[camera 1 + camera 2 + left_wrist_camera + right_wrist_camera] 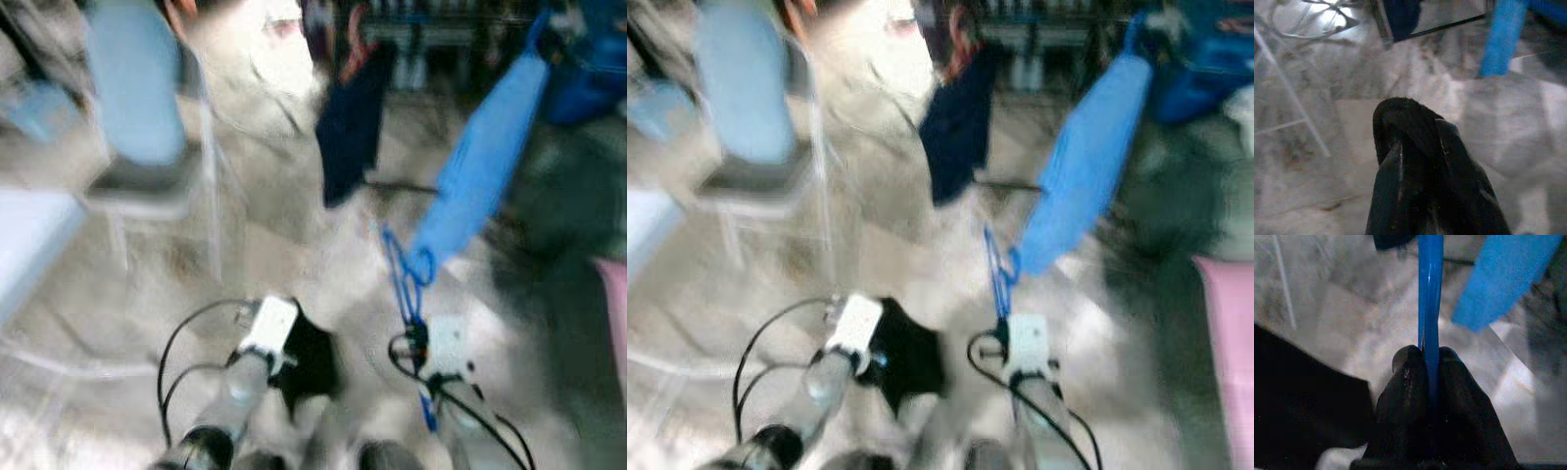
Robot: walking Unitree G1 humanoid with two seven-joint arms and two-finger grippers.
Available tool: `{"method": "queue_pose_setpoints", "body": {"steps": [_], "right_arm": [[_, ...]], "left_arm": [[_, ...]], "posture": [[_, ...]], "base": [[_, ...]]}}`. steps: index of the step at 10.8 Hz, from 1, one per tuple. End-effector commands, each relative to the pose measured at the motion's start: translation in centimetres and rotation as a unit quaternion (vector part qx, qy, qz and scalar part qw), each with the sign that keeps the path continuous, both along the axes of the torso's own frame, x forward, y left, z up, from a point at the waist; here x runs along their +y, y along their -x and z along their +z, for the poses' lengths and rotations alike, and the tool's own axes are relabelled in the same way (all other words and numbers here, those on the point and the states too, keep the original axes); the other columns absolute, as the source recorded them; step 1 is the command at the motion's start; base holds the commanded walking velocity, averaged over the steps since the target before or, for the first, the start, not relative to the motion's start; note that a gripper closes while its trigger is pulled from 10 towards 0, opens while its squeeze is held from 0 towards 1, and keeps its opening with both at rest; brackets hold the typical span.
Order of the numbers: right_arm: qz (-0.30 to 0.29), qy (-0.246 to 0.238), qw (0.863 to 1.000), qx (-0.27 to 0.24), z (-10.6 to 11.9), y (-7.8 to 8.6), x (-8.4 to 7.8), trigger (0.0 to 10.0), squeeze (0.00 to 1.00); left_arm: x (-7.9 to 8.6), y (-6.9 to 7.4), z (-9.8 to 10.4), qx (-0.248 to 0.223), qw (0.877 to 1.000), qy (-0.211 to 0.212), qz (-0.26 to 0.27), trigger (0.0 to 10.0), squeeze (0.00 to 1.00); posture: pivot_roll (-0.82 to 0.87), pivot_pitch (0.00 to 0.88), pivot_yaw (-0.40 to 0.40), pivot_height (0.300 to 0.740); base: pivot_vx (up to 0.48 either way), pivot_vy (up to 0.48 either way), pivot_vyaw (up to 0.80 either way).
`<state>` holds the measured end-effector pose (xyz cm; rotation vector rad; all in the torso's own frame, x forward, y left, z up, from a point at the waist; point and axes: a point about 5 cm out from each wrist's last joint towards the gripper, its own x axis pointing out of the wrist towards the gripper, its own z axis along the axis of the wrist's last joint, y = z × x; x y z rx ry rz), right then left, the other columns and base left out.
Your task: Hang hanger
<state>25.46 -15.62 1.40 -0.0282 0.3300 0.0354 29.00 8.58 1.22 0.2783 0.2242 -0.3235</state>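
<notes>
Head views, blurred by motion: I am carrying the blue hanger (pixel 404 279) toward the clothes rail (pixel 1058 29) at about 12 o'clock, far across the floor (pixel 294 264).

Right hand (pixel 1431 357): its two black fingers (pixel 1408 377) are pressed onto the hanger's thin blue bar, which runs straight out between them. From the head, the hanger rises from this hand toward 12 o'clock. A long blue garment (pixel 480 166) slants up toward 1 o'clock beyond it; I cannot tell whether it hangs on my hanger or from the rail.

Left hand (pixel 1415 132): fingers drawn together with a black cloth between them, held low at about 7 o'clock.

Surroundings: a dark garment (pixel 351 122) hangs at 12 o'clock; a chair with a pale blue back (pixel 137 88) stands at 10 o'clock.

Step in hand, as I judge it: the approach. To do it well I should keep the grip firm, hold the hanger upright, and close on the rail squarely before lifting the hook over it, clear of the dark garment.
</notes>
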Motion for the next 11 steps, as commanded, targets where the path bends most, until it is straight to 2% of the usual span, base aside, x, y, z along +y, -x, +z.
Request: {"method": "queue_pose_setpoints", "body": {"steps": [1,5,6,7,8,11], "right_arm": [[0.007,-0.006,1.000,-0.002,0.2,-0.2,0.6,10.0,0.00],[0.028,0.011,0.999,0.010,-0.6,0.8,0.5,10.0,0.00],[0.033,0.017,0.999,0.005,-0.5,0.7,0.5,10.0,0.00],[0.037,0.020,0.999,0.003,-0.4,0.4,0.6,10.0,0.00],[0.041,0.020,0.999,0.000,-0.2,0.2,0.5,10.0,0.00],[0.050,0.032,0.998,-0.003,0.0,0.0,0.4,10.0,0.00]], "left_arm": [[0.5,-0.1,0.1,-0.007,1.000,-0.009,0.000,10.0,0.00],[1.2,0.1,-0.1,-0.016,1.000,-0.017,0.020,10.0,0.00],[1.5,-0.4,0.6,-0.037,0.999,-0.009,0.032,10.0,0.00],[1.4,-0.7,0.8,-0.040,0.998,-0.026,0.037,10.0,0.00],[1.5,-1.0,1.1,-0.043,0.998,-0.025,0.043,10.0,0.00],[1.5,-1.0,0.9,-0.041,0.997,-0.039,0.046,10.0,0.00]], "posture": [[-0.20,0.170,0.058,0.740],[-0.19,0.163,0.047,0.740],[-0.19,0.165,0.047,0.740],[-0.19,0.165,0.044,0.740],[-0.19,0.167,0.044,0.740],[-0.20,0.172,0.039,0.740]], "base": [[0.000,0.000,0.00],[0.000,0.000,0.00],[0.000,0.000,0.80],[0.000,0.000,0.80],[0.000,0.000,0.80],[0.000,0.000,0.80]]}}
